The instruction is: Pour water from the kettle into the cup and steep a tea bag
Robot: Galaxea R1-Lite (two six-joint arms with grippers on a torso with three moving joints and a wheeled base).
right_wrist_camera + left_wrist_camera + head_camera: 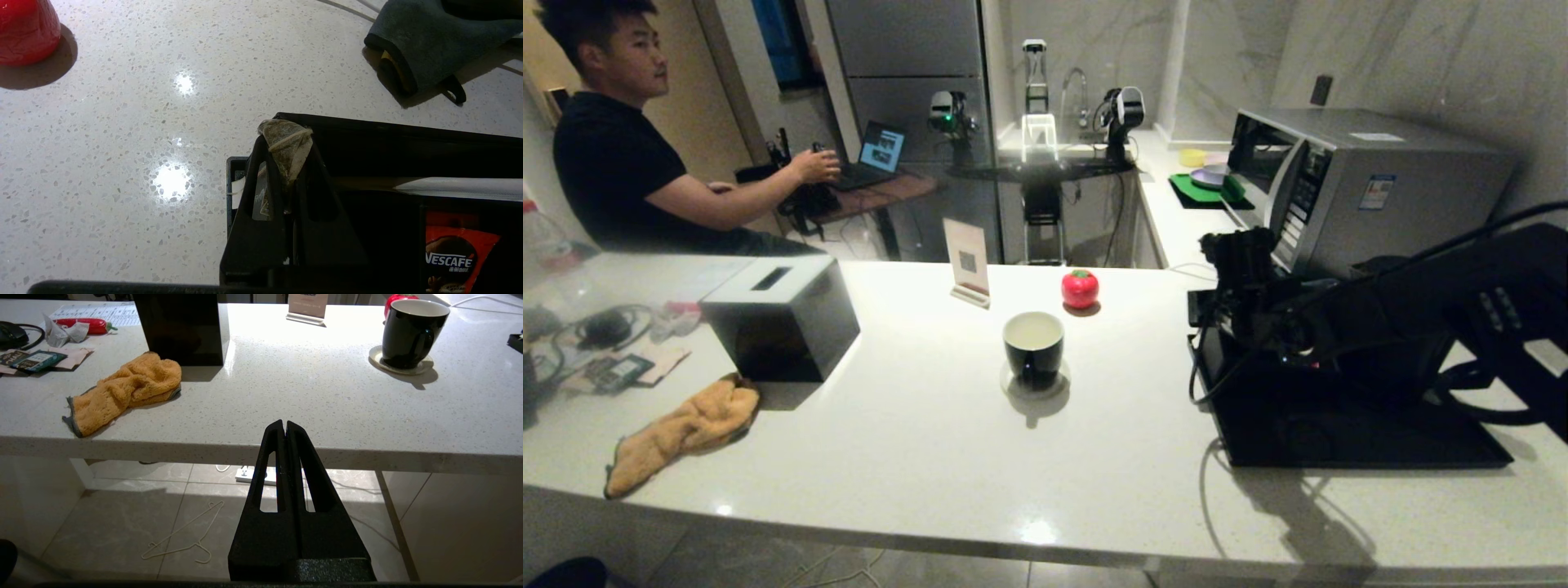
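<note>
Tea bag lifted, cup waiting

The right tool pinches a tea bag above the black tray, right of the cup on the desk; the left tool, pressed together, idles past the desk edge.

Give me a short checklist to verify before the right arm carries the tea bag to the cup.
1. Right gripper shut on the tea bag: ok.
2. Tea bag free of the black compartment box: cannot tell.
3. Cup upright on its coaster: ok.
4. Water in the cup: cannot tell.
5. Counter between box and cup unobstructed: ok; the red tomato-shaped object sits behind.
6. Left gripper shut, parked past the counter edge: ok.
</note>
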